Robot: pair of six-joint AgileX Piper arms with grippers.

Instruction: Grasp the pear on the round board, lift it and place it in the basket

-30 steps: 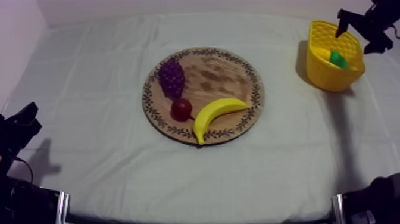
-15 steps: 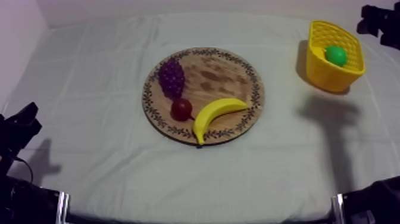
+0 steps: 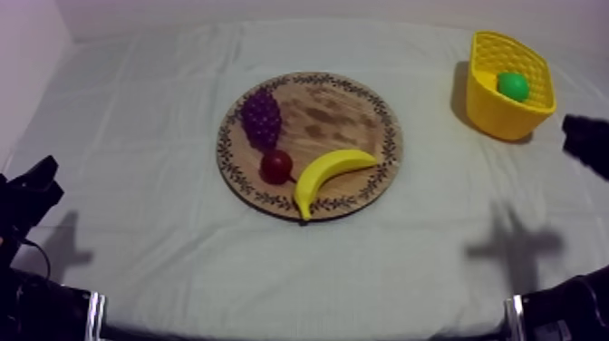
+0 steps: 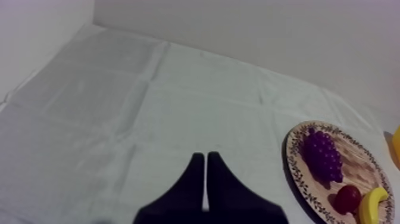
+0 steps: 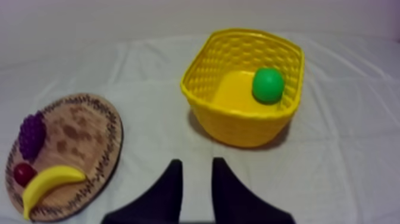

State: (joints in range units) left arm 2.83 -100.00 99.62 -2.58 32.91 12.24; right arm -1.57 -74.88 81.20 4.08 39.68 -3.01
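Now seeing the pear (image 3: pixel 513 86) (image 5: pixel 268 85) lying inside the yellow basket (image 3: pixel 497 118) (image 5: pixel 238 128), low against one wall and showing as a round green shape. Placing the basket upright at about 2 o'clock on the surface (image 3: pixel 136 227), well apart from the round wooden board (image 3: pixel 335 113) (image 5: pixel 77 128) near the middle. Counting three toy fruits on that board: a bunch of grapes (image 3: pixel 261 118) at 10 o'clock, a small red fruit (image 3: pixel 276 166) at 7 o'clock just below the grapes, and a banana (image 3: pixel 328 172) curving along the rim from 6 toward 4 o'clock, just beside the red fruit. Finding the right hand (image 5: pixel 196 162) released, its two black fingers (image 5: pixel 172 184) standing apart with nothing between them, hanging over bare cloth in front of the basket and touching neither basket nor pear. Noting part of the right arm (image 3: pixel 589 145) at the 3 o'clock edge of the surface, just below the basket. Finding the left hand (image 4: pixel 205 156) clenched on nothing, its tips lying together as a narrow wedge, sitting low at 8 o'clock, well apart from the board.
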